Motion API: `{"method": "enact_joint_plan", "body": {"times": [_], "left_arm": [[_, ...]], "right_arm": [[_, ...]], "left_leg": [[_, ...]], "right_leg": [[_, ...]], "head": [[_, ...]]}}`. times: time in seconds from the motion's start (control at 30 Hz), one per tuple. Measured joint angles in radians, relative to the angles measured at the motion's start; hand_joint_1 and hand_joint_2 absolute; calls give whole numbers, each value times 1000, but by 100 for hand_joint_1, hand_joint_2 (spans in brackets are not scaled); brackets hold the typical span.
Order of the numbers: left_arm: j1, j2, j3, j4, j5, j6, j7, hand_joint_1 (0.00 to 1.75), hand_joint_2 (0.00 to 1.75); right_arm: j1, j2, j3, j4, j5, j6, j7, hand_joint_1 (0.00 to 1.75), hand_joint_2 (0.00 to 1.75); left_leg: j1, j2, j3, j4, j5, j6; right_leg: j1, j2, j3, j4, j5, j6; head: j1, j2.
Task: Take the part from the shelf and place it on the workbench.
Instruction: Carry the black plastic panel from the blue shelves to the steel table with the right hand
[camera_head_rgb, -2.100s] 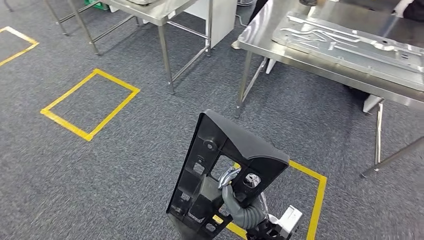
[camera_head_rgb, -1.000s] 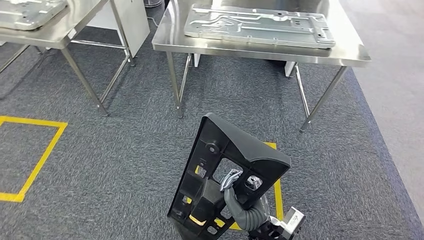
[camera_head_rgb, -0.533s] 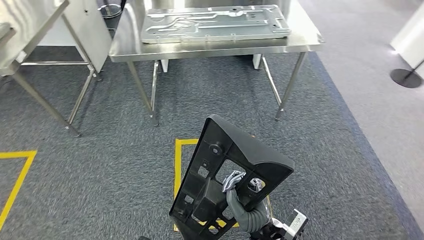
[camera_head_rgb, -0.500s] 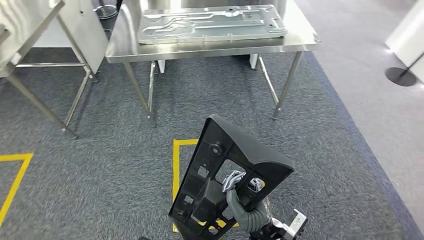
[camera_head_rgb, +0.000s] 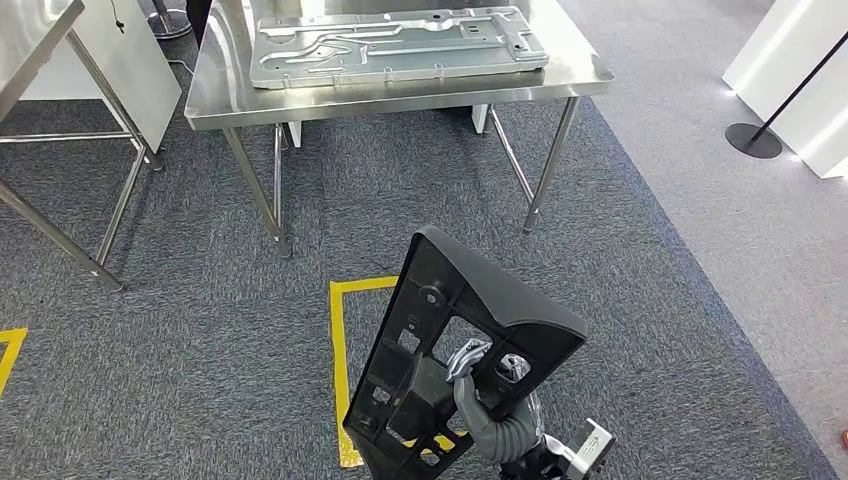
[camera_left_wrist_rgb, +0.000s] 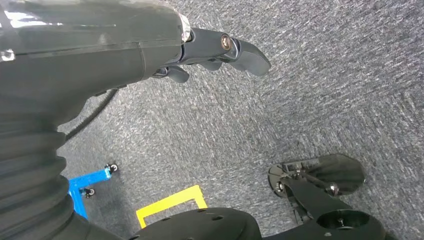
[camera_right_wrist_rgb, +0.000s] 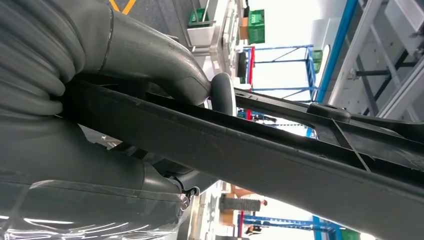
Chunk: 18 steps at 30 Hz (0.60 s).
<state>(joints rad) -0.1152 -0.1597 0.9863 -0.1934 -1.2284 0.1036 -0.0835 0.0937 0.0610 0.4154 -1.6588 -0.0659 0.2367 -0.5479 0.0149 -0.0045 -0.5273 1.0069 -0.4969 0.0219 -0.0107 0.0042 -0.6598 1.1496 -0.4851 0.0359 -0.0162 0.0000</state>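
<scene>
A black plastic part (camera_head_rgb: 455, 345), a long ribbed panel with cut-outs, stands tilted at the bottom middle of the head view. My right hand (camera_head_rgb: 480, 390) grips it through a cut-out from below; the right wrist view has the part (camera_right_wrist_rgb: 280, 160) as a dark bar clamped under my thumb (camera_right_wrist_rgb: 165, 65). Ahead stands the steel workbench (camera_head_rgb: 230, 105) with a large metal plate (camera_head_rgb: 395, 45) on it. My left hand (camera_left_wrist_rgb: 220, 50) hangs over grey carpet, fingers apart, holding nothing.
Grey carpet with a yellow taped square (camera_head_rgb: 338, 340) lies between me and the bench. A second steel table (camera_head_rgb: 30, 40) stands at the left. A post base (camera_head_rgb: 752, 140) and white panels (camera_head_rgb: 800, 70) are at the right.
The whole scene has shifted: the camera turned, bringing the workbench from the right to straight ahead and a little closer. The part stays held in my right hand the same way.
</scene>
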Motion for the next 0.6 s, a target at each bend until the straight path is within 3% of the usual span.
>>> {"method": "enact_joint_plan", "body": {"times": [0.07, 0.13, 0.23, 0.3, 0.37, 0.4, 0.43, 0.47, 0.53, 0.6], "left_arm": [[1, -2, 2, 0, 3, 1, 0, 0, 175], [1, -3, 4, 0, 4, 3, -1, 0, 175], [0, -3, 5, 0, 5, 5, -1, 0, 175], [0, -2, 6, 0, 6, 6, -3, 0, 175], [-6, -2, 6, 0, 8, 6, -5, 0, 175], [-9, -2, 6, 0, 8, 6, -6, 0, 175], [-12, -2, 7, 0, 8, 6, -6, 0, 175], [-12, -2, 7, 0, 7, 6, -6, 0, 175], [-8, -2, 7, 0, 4, 5, -5, 0, 175], [-5, -2, 6, 0, -1, 5, -4, 0, 175]], "right_arm": [[-6, 0, 0, 0, 1, -1, 1, 136, 175], [-10, 0, 0, 0, 2, -2, 3, 136, 175], [-12, 1, 0, -1, 5, -5, 5, 136, 175], [-14, 2, 0, -2, 6, -7, 7, 136, 175], [-14, 2, 0, -1, 7, -10, 8, 136, 175], [-13, 2, 0, 0, 7, -11, 9, 136, 175], [-13, 2, 0, 1, 8, -12, 10, 136, 175], [-13, 2, 0, 2, 8, -13, 10, 136, 175], [-13, 2, 0, 3, 11, -16, 10, 136, 175], [-13, 2, 0, 2, 16, -21, 11, 136, 175]], "left_leg": [[-3, 1, 2, 0, -6, -7], [-4, 1, 3, -4, -12, -18], [-5, 3, 8, 12, -27, -33], [-4, 2, -39, 112, -72, -38], [-4, 2, -117, 245, -119, -42], [-4, 3, -143, 279, -117, -43], [-4, 3, -149, 275, -94, -44], [-4, 3, -137, 231, -50, -43], [-5, 2, -90, 101, 33, -38], [-8, 2, -57, 22, 48, -27]], "right_leg": [[7, -5, 56, -115, 34, -14], [14, -7, 67, -141, 29, -25], [8, -3, 87, -159, 29, -40], [4, -4, 105, -170, 25, -49], [6, -4, 115, -170, 15, -55], [7, -3, 122, -170, 9, -55], [8, -2, 132, -170, 1, -55], [8, 1, 144, -169, -7, -53], [9, 6, 165, -168, -26, -47], [11, 10, 171, -167, -38, -36]], "head": [[0, 0], [0, 0], [0, 0], [0, 0], [0, 0], [0, 0], [0, 0], [0, 0], [0, 0], [0, 0]]}}
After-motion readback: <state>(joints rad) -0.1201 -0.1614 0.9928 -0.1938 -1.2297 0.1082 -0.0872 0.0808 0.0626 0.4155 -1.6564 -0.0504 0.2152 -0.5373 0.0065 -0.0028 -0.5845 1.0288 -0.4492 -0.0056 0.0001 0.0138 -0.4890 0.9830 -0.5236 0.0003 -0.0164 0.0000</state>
